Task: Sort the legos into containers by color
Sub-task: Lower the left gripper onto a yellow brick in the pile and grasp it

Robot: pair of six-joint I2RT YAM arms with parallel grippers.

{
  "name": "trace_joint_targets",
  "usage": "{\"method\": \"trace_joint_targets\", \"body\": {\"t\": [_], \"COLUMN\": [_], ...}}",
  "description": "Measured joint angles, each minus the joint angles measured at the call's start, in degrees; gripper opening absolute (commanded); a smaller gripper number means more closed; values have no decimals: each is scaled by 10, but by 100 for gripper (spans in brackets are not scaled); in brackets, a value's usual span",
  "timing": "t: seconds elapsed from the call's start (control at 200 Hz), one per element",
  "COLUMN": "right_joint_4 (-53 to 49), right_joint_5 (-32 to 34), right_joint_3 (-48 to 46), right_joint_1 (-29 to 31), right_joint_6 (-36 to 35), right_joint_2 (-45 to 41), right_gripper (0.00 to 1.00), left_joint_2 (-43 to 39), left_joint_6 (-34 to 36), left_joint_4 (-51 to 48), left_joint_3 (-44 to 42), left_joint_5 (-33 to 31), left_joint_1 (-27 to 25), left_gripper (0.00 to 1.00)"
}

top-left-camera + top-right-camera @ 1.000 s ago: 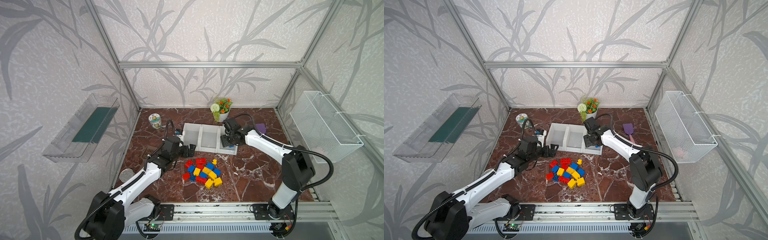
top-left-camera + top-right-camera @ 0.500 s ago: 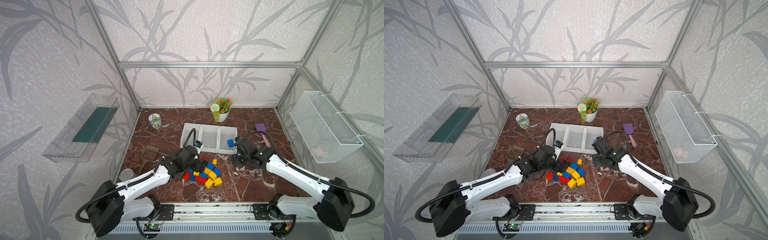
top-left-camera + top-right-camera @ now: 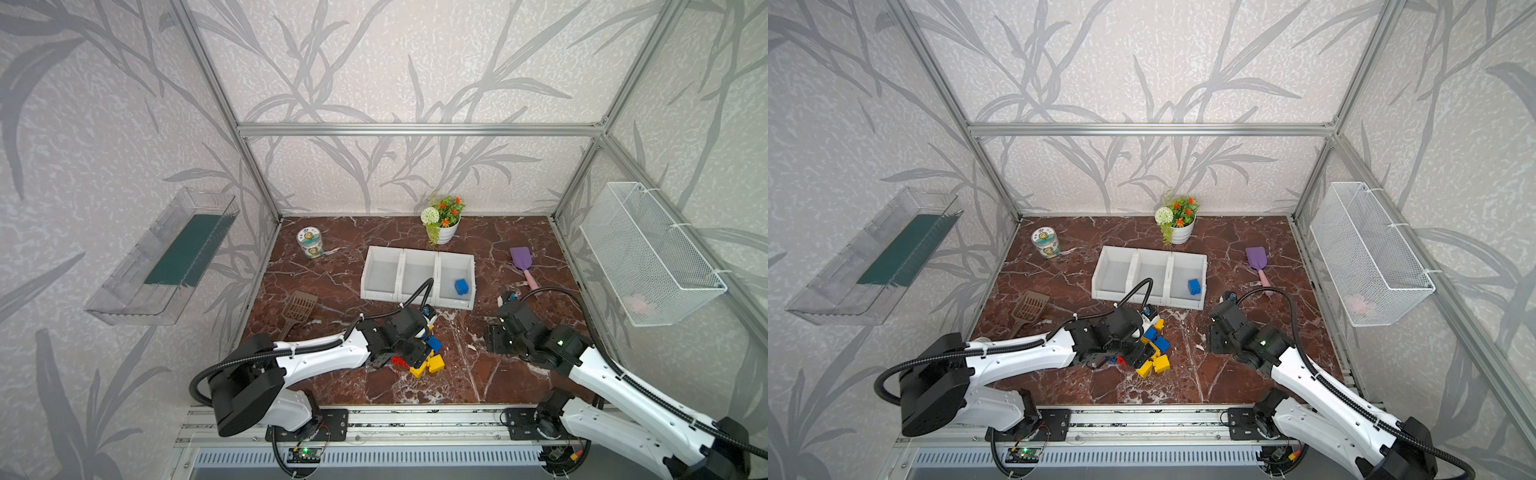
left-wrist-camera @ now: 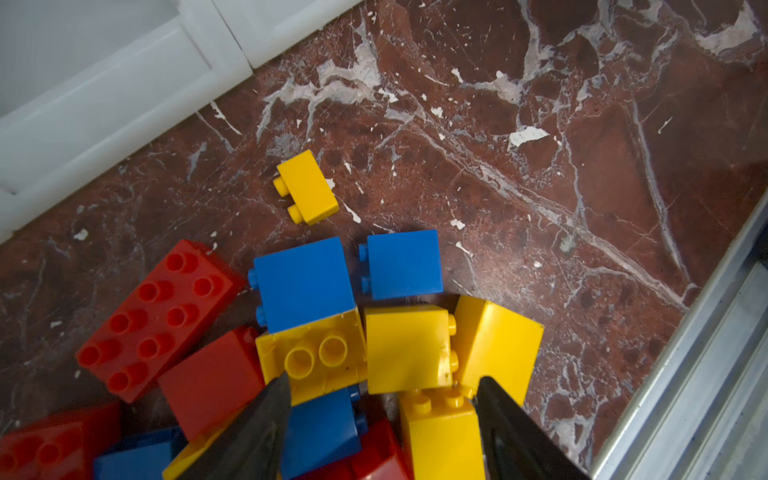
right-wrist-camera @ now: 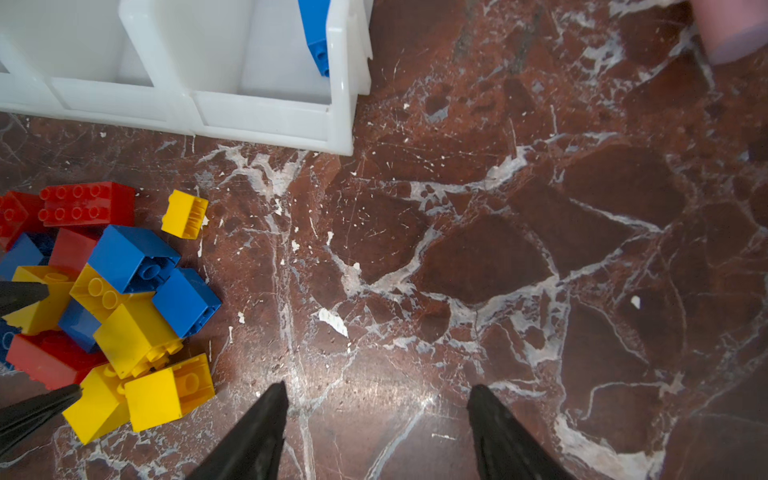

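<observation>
**Sorting of legos by colour, early stage.** The legos (image 3: 422, 353) are shown heaped in a loose pile of red, yellow and blue on the desk (image 5: 498, 249), just in front of the containers (image 3: 382, 270), three white bins joined in a row. One blue brick (image 3: 461, 286) is seen lying in the bin at the right end of the row in both top views. The other two bins appear empty, so nearly all of the sorting is judged to remain.

The left end effector (image 4: 382, 378) is set into the pile with its jaws partway apart. A blue and a yellow brick lie between its fingers (image 4: 266, 419), but whether either is clamped cannot be told. The right end effector (image 5: 379, 386) is held over bare desk beside the pile, jaws apart, with nothing between them.

The bricks are judged to be light, rigid and unbreakable, with smooth, somewhat slippery walls. A hold is best taken across two flat, parallel side walls rather than across the studs. Because the bricks lean on one another, a neighbour is easily caught or toppled. The small yellow brick (image 4: 306, 187), lying apart from the heap, is judged the cleanest pick.
</observation>
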Motion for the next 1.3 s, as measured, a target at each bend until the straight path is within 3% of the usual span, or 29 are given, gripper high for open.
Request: {"method": "trace_joint_targets", "body": {"t": [0.35, 1.13, 1.3], "right_joint_4": [0, 0, 0], "right_joint_5": [-1, -3, -3], "right_joint_3": [0, -2, -2], "right_joint_1": [0, 0, 0], "right_joint_6": [8, 19, 21], "right_joint_2": [6, 13, 14], "right_gripper": [70, 70, 70], "left_joint_2": [90, 111, 112], "left_joint_6": [5, 5, 8], "left_joint_4": [-26, -38, -38], "left_joint_3": [67, 84, 85], "left_joint_5": [13, 3, 0], "left_joint_1": [-16, -16, -16], "left_gripper": [58, 46, 39]}}
